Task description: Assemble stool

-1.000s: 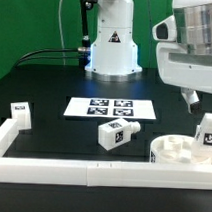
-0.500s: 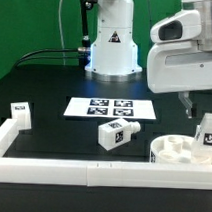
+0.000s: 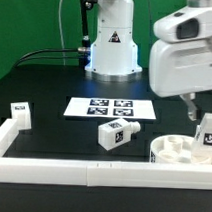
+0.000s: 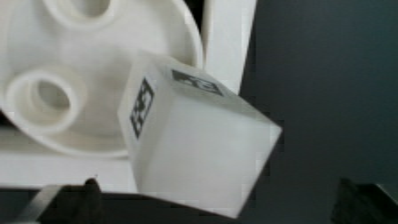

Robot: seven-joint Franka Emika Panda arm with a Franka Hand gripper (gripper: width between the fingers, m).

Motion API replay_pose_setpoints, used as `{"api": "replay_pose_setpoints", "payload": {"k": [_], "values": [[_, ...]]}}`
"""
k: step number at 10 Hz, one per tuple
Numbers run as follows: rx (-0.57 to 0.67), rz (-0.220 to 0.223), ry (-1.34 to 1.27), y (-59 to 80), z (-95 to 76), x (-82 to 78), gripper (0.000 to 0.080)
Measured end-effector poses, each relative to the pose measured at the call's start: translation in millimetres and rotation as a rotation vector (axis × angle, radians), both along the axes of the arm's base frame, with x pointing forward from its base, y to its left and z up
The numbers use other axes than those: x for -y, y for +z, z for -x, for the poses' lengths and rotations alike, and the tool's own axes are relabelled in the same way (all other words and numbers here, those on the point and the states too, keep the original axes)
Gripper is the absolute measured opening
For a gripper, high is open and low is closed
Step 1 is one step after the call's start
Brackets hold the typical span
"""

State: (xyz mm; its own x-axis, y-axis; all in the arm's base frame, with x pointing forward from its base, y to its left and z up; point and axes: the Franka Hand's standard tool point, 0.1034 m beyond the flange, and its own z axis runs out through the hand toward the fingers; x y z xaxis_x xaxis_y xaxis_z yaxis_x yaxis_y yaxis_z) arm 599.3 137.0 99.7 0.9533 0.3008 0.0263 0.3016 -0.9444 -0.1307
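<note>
Claw (image 4: 217, 200) spread wide, black-and-white tagged leg (image 4: 205, 145) between, by seat disc (image 4: 71, 60)

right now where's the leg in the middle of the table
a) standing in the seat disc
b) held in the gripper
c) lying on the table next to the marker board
c: the leg lies on its side on the black table, just on the camera side of the marker board and apart from the seat disc.

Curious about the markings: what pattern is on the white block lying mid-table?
A black-and-white square tag on that leg, clearest in the exterior view.
</note>
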Motion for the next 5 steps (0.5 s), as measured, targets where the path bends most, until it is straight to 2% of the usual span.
{"api": "replay_pose_setpoints", "payload": {"k": [2, 5], "values": [[-0.002, 0.027, 0.195, 1.1, 3.3, -4.8, 0.0649], [0.014, 0.032, 0.334, 0.6, 2.2, 1.8, 0.0649]]}}
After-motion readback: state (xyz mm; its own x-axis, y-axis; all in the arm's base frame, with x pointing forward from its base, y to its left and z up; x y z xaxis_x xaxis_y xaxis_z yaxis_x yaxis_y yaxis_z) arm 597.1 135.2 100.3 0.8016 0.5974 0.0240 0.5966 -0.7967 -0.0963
